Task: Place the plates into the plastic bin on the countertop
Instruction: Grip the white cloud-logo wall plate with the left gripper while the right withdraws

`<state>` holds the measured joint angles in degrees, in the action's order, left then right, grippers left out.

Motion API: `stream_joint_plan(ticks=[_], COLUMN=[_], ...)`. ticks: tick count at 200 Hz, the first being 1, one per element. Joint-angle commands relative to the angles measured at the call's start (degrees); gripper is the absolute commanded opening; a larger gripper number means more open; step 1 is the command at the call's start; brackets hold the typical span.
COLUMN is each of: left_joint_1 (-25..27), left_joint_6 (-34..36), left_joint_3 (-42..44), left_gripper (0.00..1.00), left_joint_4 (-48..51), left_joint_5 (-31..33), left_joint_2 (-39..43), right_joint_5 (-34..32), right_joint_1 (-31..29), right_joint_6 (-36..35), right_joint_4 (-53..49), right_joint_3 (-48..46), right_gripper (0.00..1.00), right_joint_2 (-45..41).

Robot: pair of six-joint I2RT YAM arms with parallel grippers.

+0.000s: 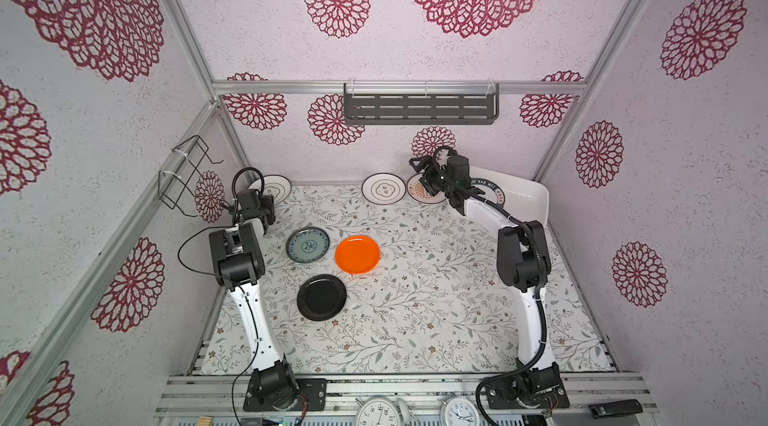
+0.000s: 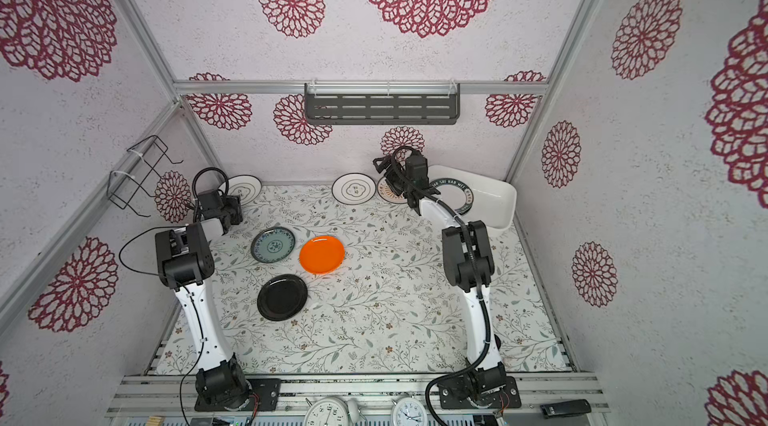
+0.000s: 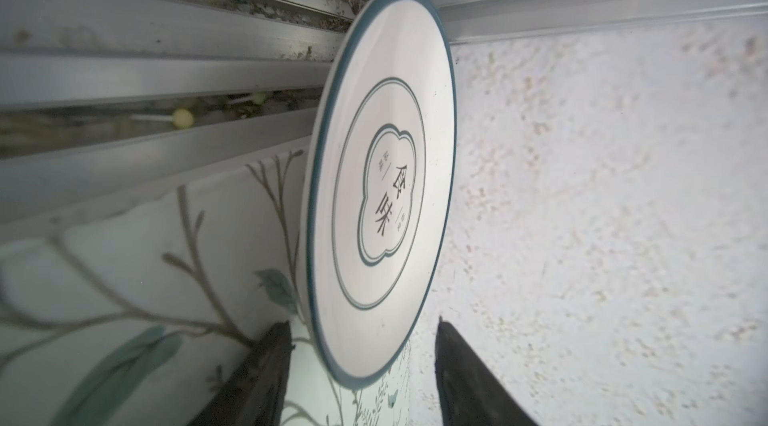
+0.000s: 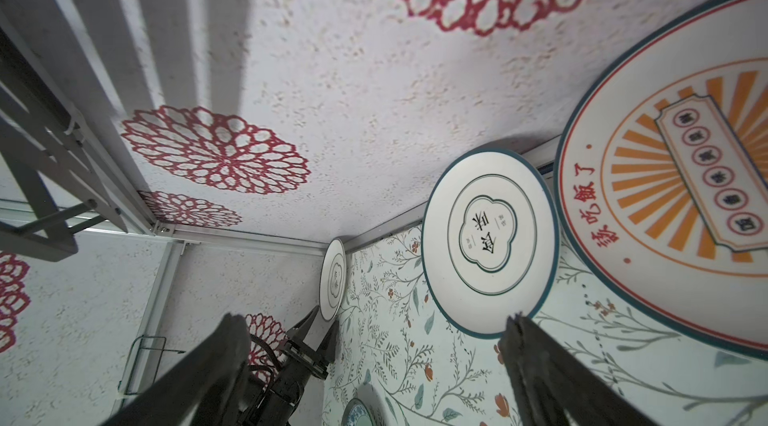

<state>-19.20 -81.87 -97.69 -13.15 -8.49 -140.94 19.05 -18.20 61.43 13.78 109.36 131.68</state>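
left gripper (image 3: 360,324): jaws spread, one finger on each side of the near rim of the corner plate (image 3: 378,195) — a gap shows on both sides, with no contact seen.
corner plate: white with thin rings and a lobed centre mark; it stands on edge at the far left corner of the countertop (image 1: 415,311), leaning on the back wall (image 1: 332,162).
right gripper (image 4: 374,320): jaws wide apart with nothing between them — it hovers near the back wall, beside the sunburst plate (image 4: 665,195).
sunburst plate: propped against the back wall, just left of the plastic bin (image 1: 530,195); a second ringed plate (image 1: 383,189) leans just beside it.
plastic bin: at the far right corner of the countertop; a lettered-rim plate (image 1: 496,194) sits inside, partly hidden by the right arm (image 1: 482,207).
flat on the countertop: the teal plate (image 1: 308,245), the orange plate (image 1: 357,254) just beside it, and the black plate (image 1: 321,297) nearer the front, all well apart from the plastic bin.
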Motion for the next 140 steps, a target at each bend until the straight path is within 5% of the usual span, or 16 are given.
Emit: stream_joint_plan(ticks=[1,140], left_joint_1=[-0.3,-0.4], left_joint_6=[-2.3,-5.4], left_joint_3=[0.6,3.7], left_gripper=[0.49,0.0], left_joint_4=[3.9,-2.3], left_joint_5=[0.7,-0.2], left_joint_2=[-3.6,-3.8], right_joint_5=[-1.9,-3.8], right_joint_1=[0.3,0.3], right_joint_6=[0.4,-0.3], right_joint_4=[1.9,4.3], right_joint_3=[-1.4,-7.4], right_gripper=[0.99,0.99], right_joint_2=[-3.0,-6.9])
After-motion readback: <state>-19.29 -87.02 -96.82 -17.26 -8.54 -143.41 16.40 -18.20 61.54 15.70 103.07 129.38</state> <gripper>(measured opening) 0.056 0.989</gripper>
